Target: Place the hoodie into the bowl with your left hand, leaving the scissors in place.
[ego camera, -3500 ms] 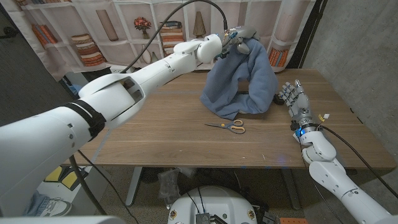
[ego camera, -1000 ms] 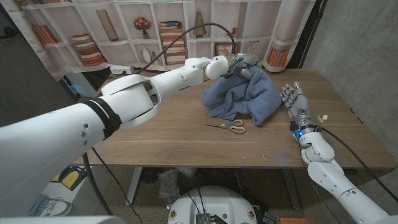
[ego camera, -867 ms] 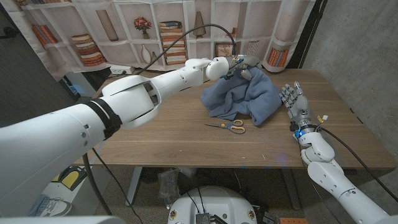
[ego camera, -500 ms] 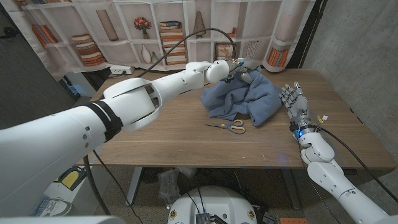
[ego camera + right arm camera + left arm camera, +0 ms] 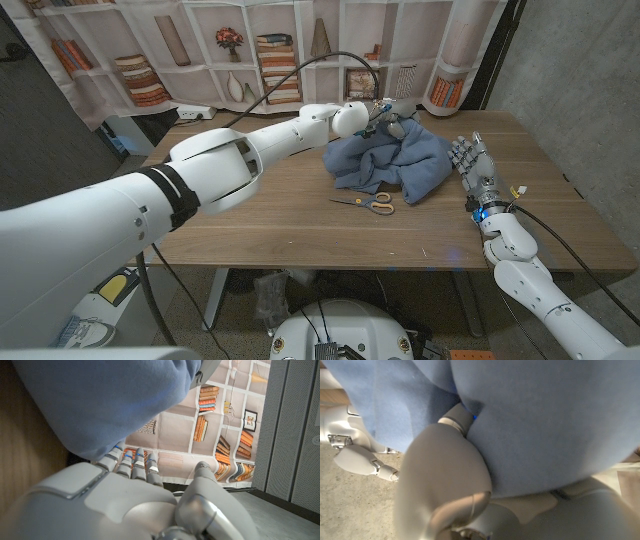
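Note:
A blue hoodie (image 5: pixel 392 160) lies bunched in a heap on the far right part of the wooden table (image 5: pixel 260 215). My left hand (image 5: pixel 391 107) grips its top edge at the back, and the cloth (image 5: pixel 545 420) folds over the fingers (image 5: pixel 445 475). Yellow-handled scissors (image 5: pixel 366 202) lie flat on the table just in front of the heap, apart from both hands. My right hand (image 5: pixel 468 160) is held level beside the hoodie's right side, fingers apart and holding nothing; the hoodie (image 5: pixel 100 400) hangs close before the right hand (image 5: pixel 125 505). Whatever is under the cloth is hidden.
A curtain printed with bookshelves (image 5: pixel 240 45) hangs behind the table's far edge. A grey wall (image 5: pixel 580 80) stands to the right. A black cable (image 5: pixel 300 65) loops above my left arm. Bare wood stretches across the table's left and front.
My left hand has come down and slightly back with the hoodie. The cloth, hanging high earlier, has sunk into a lower, wider heap. Scissors and right hand have stayed put.

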